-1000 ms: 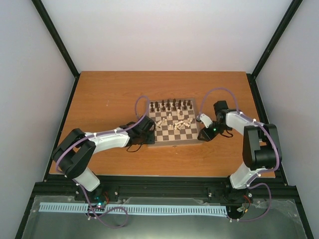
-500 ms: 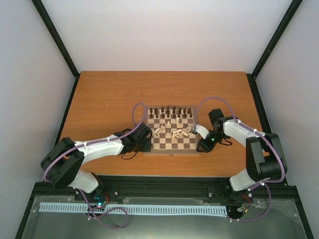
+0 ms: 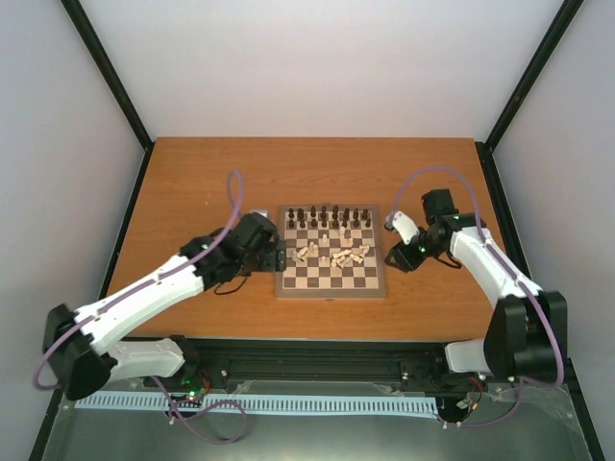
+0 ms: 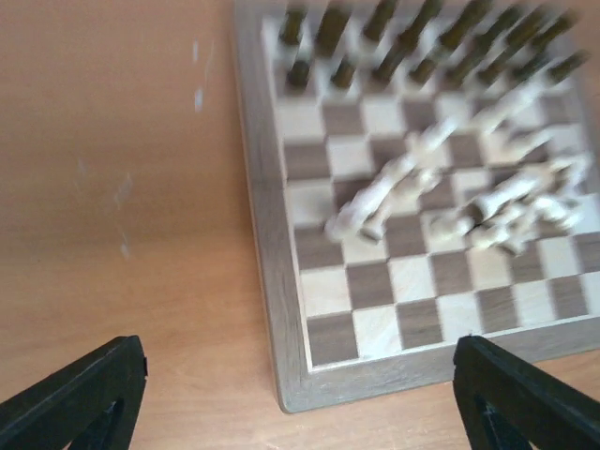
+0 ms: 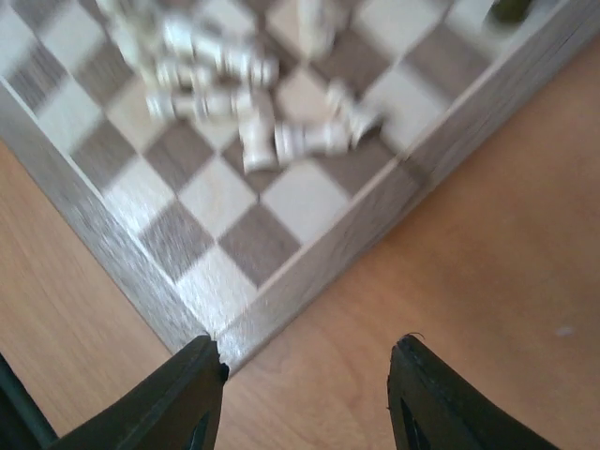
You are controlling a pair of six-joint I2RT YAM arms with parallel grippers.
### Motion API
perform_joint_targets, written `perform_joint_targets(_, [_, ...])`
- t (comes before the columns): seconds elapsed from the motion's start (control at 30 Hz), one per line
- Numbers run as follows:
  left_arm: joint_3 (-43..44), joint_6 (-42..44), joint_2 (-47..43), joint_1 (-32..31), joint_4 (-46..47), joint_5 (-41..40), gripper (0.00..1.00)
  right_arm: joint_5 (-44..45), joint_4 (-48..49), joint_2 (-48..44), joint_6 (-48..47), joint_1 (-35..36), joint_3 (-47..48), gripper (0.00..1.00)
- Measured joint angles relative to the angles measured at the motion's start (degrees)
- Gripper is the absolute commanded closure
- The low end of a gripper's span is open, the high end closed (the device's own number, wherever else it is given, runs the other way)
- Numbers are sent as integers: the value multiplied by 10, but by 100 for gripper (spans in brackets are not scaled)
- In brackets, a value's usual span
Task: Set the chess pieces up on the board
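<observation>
Now the left pincer [image 4: 295, 361] and the right pincer [image 5: 305, 354] gape empty beside the board [image 3: 332, 289]; cream pieces [image 3: 336, 255] lie toppled mid-board, probably light and rolling easily, best pinched mid-body.

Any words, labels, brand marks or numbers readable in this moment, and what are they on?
None can be read. The board has no letters or numbers on its border, the chess pieces are plain, and the table bears no label. Both wrist views are blurred.
</observation>
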Motion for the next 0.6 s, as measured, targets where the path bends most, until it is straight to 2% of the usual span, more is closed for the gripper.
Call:
perform_joint_targets(0.1, [71,40,-41,0,-42,-29,1,-12,0,-50,24,-1,37,50])
perform_joint_targets(0.2, [103,96,-63,0,-48,-58,0,-29,9,-64,53,17,77,51])
perform_joint_targets(0.43, [52,197,-52,7,-24,-68,14,5,71,14,90,113,114,57])
perform_joint_targets(0.6, [8,221,-82,12,-14,-55,16,62,108,49,98,161,102,57])
